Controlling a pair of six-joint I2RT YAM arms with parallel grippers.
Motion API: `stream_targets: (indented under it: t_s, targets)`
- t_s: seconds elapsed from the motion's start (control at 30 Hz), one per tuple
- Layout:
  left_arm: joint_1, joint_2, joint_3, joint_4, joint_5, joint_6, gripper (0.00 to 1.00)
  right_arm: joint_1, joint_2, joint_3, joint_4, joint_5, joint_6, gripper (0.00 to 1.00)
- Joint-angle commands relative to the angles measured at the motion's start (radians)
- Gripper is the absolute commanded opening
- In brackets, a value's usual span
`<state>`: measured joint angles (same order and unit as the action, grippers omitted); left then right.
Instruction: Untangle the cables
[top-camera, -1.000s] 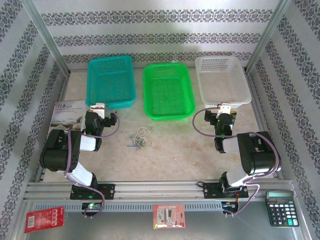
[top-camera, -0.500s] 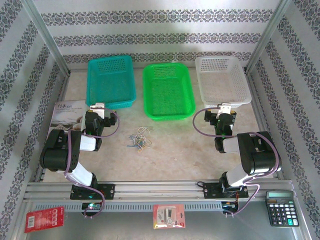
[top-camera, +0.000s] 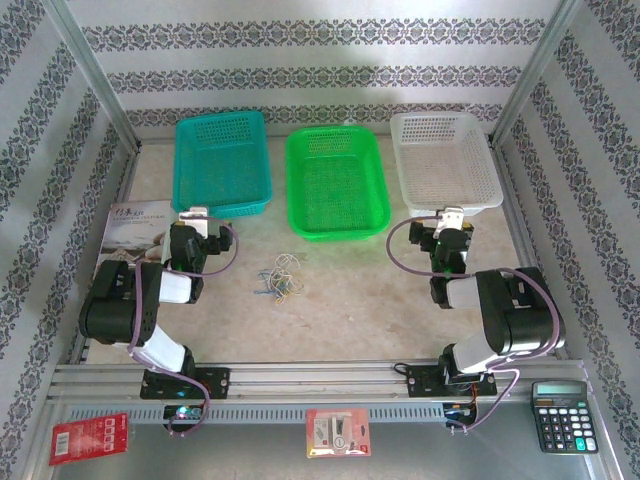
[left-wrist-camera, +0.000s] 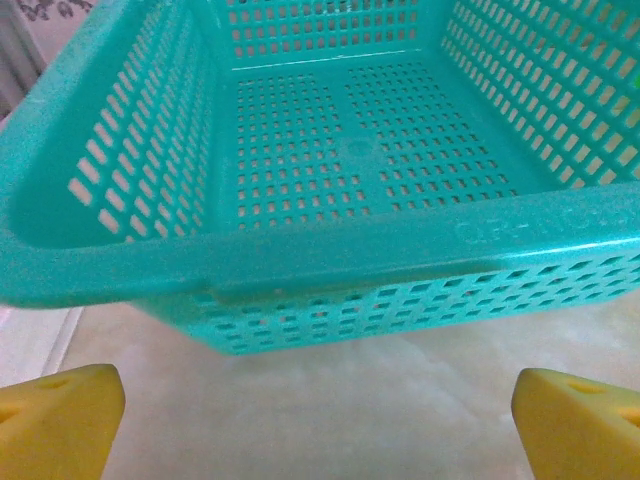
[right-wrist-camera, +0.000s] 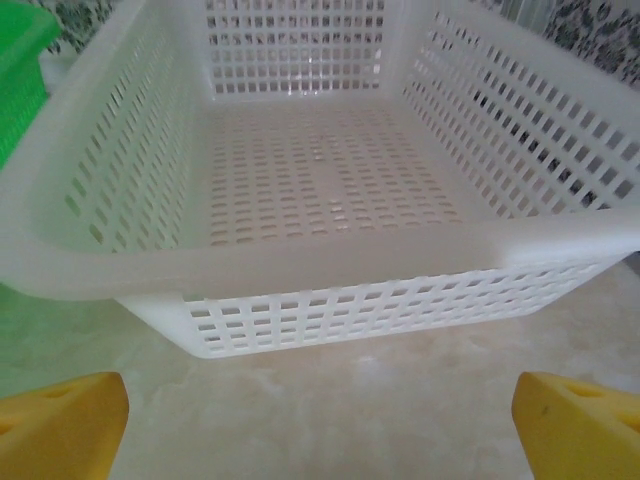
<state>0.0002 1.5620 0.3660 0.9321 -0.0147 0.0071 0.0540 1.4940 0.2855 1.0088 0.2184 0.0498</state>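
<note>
The cables (top-camera: 279, 279) lie in one small loose tangle on the table (top-camera: 340, 310), a bit toward 7 o'clock of its middle in the top view. Thin floppy cords, cream-white, yellow-orange and blue, looped over each other. The strands are too fine there to count; prob. three or more. Nothing lies on the heap and nothing touches it.

From the tangle:
- L gripper (top-camera: 197, 214) at 10 o'clock, well apart, facing the teal basket (top-camera: 180, 165). Wrist cam: L gripper (left-wrist-camera: 320, 425) spread wide, yellow fingertips (left-wrist-camera: 55, 420) at the far lower corners, nothing btwn them, teal basket rim (left-wrist-camera: 300, 260) just ahead.
- R gripper (top-camera: 452, 213) at 2 o'clock, farther off, up against the near edge of the white basket (top-camera: 397, 160). Wrist cam: R gripper (right-wrist-camera: 320, 425) also wide apart, fingertips (right-wrist-camera: 60, 425) at the corners, holding nothing, white basket rim (right-wrist-camera: 300, 265) in front.
- Green basket (top-camera: 335, 233) at 1 o'clock, near wall closest to the cords.
- Booklet (top-camera: 138, 222) at 10 o'clock, beyond the L arm.
- Calculator (top-camera: 564, 415) at 4 o'clock, on the front shelf w/ a red packet (top-camera: 87, 438) at 8 o'clock and a carded packet (top-camera: 338, 433) at 5 o'clock.

Bare tabletop all round the tangle; both arms stand to the sides of it.
</note>
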Motion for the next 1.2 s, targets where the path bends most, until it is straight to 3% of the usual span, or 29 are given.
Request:
stream_targets:
  t_s: [0.0, 0.1, 0.3, 0.4, 0.5, 0.6, 0.77, 0.93, 1.17]
  targets:
    - [0.000, -0.106, 0.005, -0.069, -0.048, -0.030, 1.00, -0.013, -0.021, -0.074, 0.160, -0.007, 0.013, 0.98]
    - [0.000, -0.171, 0.021, -0.147, -0.053, -0.029, 1.00, -0.013, -0.043, -0.087, 0.193, -0.011, 0.008, 0.98]
    - [0.001, -0.301, 0.076, -0.282, -0.064, -0.079, 1.00, -0.019, -0.335, -0.015, -0.154, -0.032, 0.040, 0.98]
    - [-0.001, -0.367, 0.130, -0.383, -0.056, -0.164, 1.00, -0.022, -0.485, 0.013, -0.274, 0.004, 0.200, 0.98]
    - [-0.008, -0.423, 0.192, -0.499, -0.026, -0.247, 1.00, -0.030, -0.616, 0.049, -0.460, 0.048, 0.523, 0.98]
    - [-0.020, -0.461, 0.263, -0.625, 0.015, -0.321, 1.00, -0.054, -0.675, 0.080, -0.479, -0.128, 0.604, 0.98]
    - [-0.041, -0.468, 0.380, -0.813, 0.085, -0.422, 1.00, -0.054, -0.687, 0.162, -0.608, -0.317, 0.696, 0.98]
    - [-0.052, -0.368, 0.523, -0.956, 0.150, -0.456, 1.00, -0.019, -0.585, 0.275, -0.770, -0.513, 0.713, 0.98]
    - [-0.073, -0.134, 0.742, -1.092, 0.193, -0.427, 1.00, 0.249, -0.458, 0.432, -1.099, -0.435, 0.572, 0.98]
